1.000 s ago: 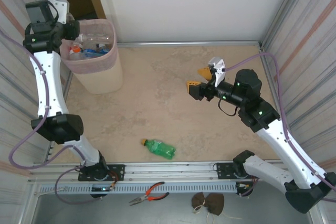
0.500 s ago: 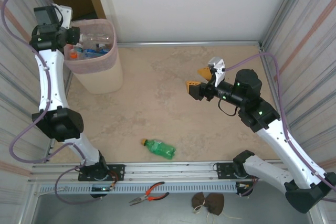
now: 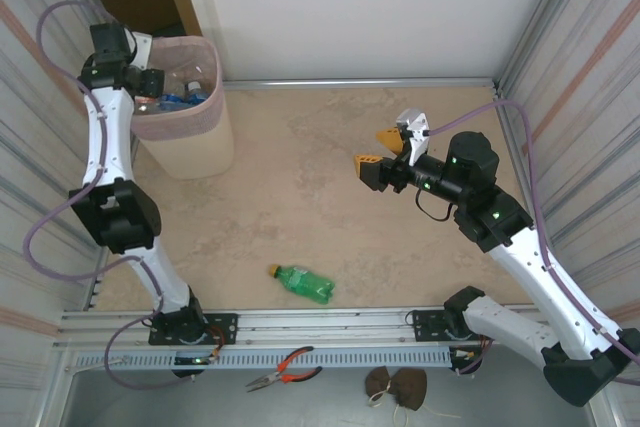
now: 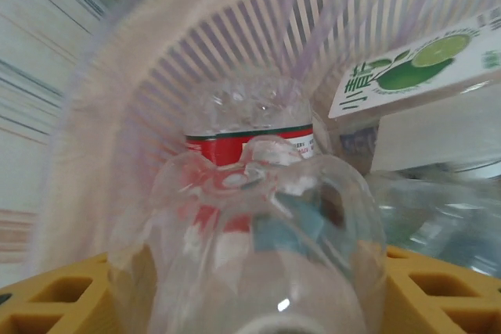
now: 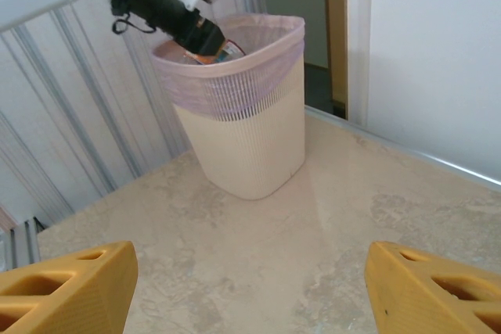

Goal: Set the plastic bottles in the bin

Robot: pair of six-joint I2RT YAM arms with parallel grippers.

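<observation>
Far left, the left pincer (image 3: 150,82) hangs over the mouth of the bin (image 3: 195,152), its fingers opening around a clear bottle (image 4: 258,232), which is being released above the other bottles (image 3: 185,87) inside so that it can drop among them. Centre, a green bottle (image 3: 303,284) lies on its side on the surface (image 3: 300,197) near the front rail, not yet collected. Right, the right pincer (image 3: 377,147) hovers with its fingers apart and empty — plausibly kept free for that bottle.
</observation>
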